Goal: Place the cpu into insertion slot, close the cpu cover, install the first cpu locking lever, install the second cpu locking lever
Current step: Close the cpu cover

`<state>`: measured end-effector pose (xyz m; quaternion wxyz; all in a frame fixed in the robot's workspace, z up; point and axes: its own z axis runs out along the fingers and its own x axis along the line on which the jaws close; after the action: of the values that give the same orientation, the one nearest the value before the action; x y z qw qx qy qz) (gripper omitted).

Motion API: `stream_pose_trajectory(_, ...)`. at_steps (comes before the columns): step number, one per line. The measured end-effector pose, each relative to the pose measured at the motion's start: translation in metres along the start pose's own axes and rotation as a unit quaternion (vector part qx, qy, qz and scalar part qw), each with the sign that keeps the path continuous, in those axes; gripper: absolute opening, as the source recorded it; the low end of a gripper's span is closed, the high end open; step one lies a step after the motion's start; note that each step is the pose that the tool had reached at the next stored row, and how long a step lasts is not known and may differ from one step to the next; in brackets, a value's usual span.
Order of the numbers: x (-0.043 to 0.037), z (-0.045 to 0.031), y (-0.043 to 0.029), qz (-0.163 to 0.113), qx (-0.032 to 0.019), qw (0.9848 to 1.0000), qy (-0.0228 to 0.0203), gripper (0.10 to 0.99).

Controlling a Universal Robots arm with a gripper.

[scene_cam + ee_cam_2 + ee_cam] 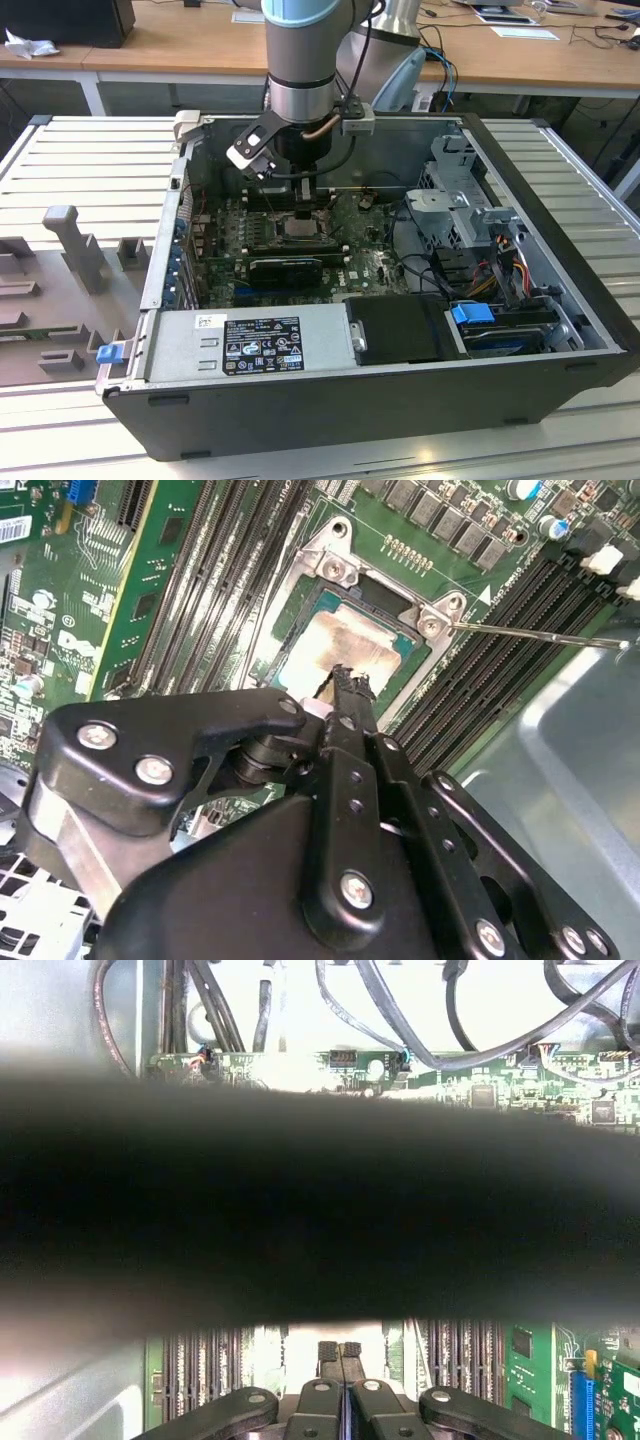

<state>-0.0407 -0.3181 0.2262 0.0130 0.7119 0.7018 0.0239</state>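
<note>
Slatted metal bench with an open PC case lying on it, wooden desks behind. My arm reaches down into the case over the green motherboard. My gripper has its fingers pressed together with nothing between them, tip right at the cpu. Cpu sits flat in the insertion slot; its silver top has a pale smeared patch. Cpu cover frame lies along one cpu edge, can't tell if fully down. Thin lever rod sticks out sideways from a socket corner across the black memory slots. First wrist view: fingertips side by side, touching.
</note>
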Motion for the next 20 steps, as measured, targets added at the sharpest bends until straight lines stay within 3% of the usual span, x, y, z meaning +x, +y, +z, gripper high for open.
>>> stream_pose_trajectory(10,0.0001,-0.0092,0.0004,0.0,0.0,1.0,-0.0001,0.106)
stream_pose_trajectory(20,0.0002,-0.0116,0.0012,0.0,0.0002,1.0,-0.0002,0.106)
